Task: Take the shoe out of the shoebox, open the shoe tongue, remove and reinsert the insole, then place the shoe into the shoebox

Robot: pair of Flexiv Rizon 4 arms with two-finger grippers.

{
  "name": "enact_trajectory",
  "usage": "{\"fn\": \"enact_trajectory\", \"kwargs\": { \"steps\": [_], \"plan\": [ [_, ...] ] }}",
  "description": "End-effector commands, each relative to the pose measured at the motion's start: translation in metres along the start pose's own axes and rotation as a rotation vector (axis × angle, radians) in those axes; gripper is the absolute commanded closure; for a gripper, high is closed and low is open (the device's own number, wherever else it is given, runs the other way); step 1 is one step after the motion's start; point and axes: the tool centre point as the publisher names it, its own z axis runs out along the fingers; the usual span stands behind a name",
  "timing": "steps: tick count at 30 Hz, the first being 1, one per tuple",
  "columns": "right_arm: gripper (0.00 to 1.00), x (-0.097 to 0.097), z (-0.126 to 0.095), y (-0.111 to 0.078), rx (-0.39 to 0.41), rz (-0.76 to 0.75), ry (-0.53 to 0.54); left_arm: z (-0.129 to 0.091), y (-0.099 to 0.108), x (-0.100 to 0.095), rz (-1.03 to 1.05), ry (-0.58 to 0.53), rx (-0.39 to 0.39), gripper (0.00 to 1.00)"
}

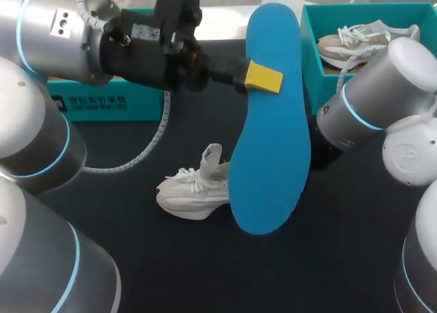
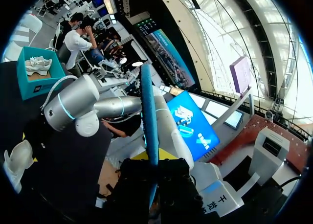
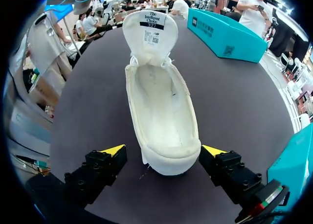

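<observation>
Head view, left claw (image 1: pixel 263 77) pinching insole (image 1: pixel 270 156) aloft; right claw (image 3: pixel 164 150) spread round shoe (image 3: pixel 161 106) heel, gaps both sides

In the head view the insole (image 1: pixel 270 121) covers the heel of the white shoe (image 1: pixel 191 190) and the right gripper's fingers. The shoebox (image 1: pixel 308 60) is cut by the view's edge, the right arm (image 1: pixel 382 87) masking part of the tan shoe (image 1: pixel 348 46) inside.

Shoe (image 1: pixel 194 190) mid-table, insole (image 1: pixel 270 121) held up just R of it. Shoebox (image 1: pixel 309 60) back-R w/ 2nd shoe (image 1: pixel 355 46) inside, another box (image 1: pixel 116 104) back-L.
</observation>
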Motion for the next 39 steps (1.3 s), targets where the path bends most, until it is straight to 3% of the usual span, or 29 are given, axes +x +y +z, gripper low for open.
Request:
{"fn": "enact_trajectory", "kwargs": {
  "steps": [1,5,10,14,20,39],
  "plan": [
    [0.00,0.002,0.002,0.002,0.105,0.018,-0.015,0.000,0.002,-0.001,0.000,0.000,0.002,1.00],
    [0.00,0.001,-0.010,0.001,0.120,0.033,-0.067,0.000,0.002,-0.001,0.000,0.000,0.002,1.00],
    [0.00,0.000,-0.030,0.006,0.220,0.062,-0.101,0.000,0.002,-0.001,0.000,0.000,0.002,1.00],
    [0.00,0.002,-0.039,0.011,0.240,0.086,-0.096,0.000,0.002,-0.001,0.000,0.000,0.002,1.00],
    [0.00,0.003,-0.035,0.015,0.274,0.074,-0.084,0.000,0.002,-0.001,0.000,0.000,0.002,1.00],
    [0.00,0.003,-0.034,0.014,0.263,0.084,-0.086,0.000,0.002,-0.001,0.000,0.000,0.002,1.00]
  ]
}}
